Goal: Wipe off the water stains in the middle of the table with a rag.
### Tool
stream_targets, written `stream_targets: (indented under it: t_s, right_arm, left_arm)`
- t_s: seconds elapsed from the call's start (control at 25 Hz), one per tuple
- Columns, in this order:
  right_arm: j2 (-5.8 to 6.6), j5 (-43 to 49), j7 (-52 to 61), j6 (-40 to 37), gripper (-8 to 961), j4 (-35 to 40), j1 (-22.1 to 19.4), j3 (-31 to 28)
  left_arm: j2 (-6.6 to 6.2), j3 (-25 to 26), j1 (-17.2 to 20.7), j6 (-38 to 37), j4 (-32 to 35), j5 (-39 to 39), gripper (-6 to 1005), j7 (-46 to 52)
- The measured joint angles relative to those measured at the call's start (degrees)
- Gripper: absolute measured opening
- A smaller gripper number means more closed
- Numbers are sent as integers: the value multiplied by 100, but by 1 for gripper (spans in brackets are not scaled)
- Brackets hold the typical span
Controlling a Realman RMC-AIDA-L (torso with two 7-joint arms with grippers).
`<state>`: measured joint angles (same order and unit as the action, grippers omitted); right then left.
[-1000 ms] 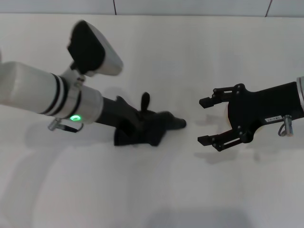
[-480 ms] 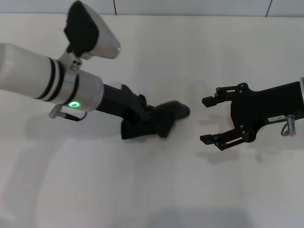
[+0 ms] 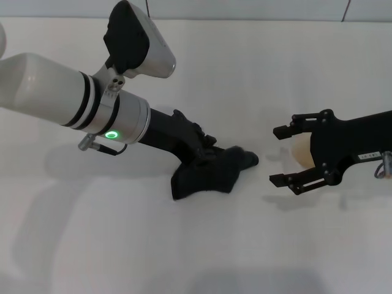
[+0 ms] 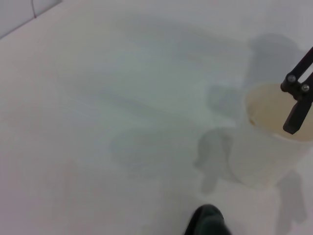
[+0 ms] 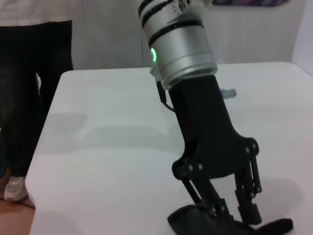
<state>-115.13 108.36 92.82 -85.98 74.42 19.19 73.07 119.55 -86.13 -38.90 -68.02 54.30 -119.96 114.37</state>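
Observation:
My left gripper point(image 3: 205, 156) is shut on the black rag point(image 3: 211, 174) and presses it onto the white table point(image 3: 184, 245) near the middle. The right wrist view shows its fingers point(image 5: 244, 196) reaching down into the rag point(image 5: 195, 220). My right gripper point(image 3: 277, 155) is open to the right of the rag, its jaws on either side of a pale cup point(image 3: 300, 150) without gripping it. The cup point(image 4: 266, 147) and one finger of the right gripper point(image 4: 297, 105) also show in the left wrist view. No orange-brown water stains show in any view.
A person in dark trousers point(image 5: 29, 73) stands to the left of the table in the right wrist view. The table's back edge meets a tiled wall point(image 3: 245, 9).
My left arm has swept the rag to the right and nearer to me, closing on the cup. My right gripper has shifted slightly right and stays open.

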Motion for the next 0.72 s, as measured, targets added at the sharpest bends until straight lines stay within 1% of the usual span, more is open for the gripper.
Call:
stream_targets:
  t_s: [0.08, 0.2, 0.24, 0.32, 0.44, 0.64, 0.72]
  right_arm:
    - [0, 0, -16, -13, 870, 3, -29, -42]
    - [4, 1, -32, -70, 870, 4, -97, -178]
    - [7, 2, -34, -95, 870, 4, -118, -229]
    - [8, 6, -56, -210, 870, 4, -162, -430]
    - [9, 10, -127, -380, 869, -8, -194, -691]
    - [14, 10, -351, -439, 869, -125, -259, -909]
    - [15, 10, -451, -447, 869, -232, -272, -972]
  left_arm:
    - [-4, -1, 6, -3, 22, 46, 139, -1]
    - [-17, 5, 49, -54, 105, 105, 247, -4]
    - [-34, 37, 224, -231, 398, 117, 282, -30]
    - [-41, 42, 315, -325, 544, 103, 354, -44]
    - [-58, 113, 742, -557, 1095, 75, 533, -96]
    - [-58, 537, 1556, -986, 1819, 68, 708, -535]
    - [-54, 754, 1839, -1075, 1919, 97, 707, -779]
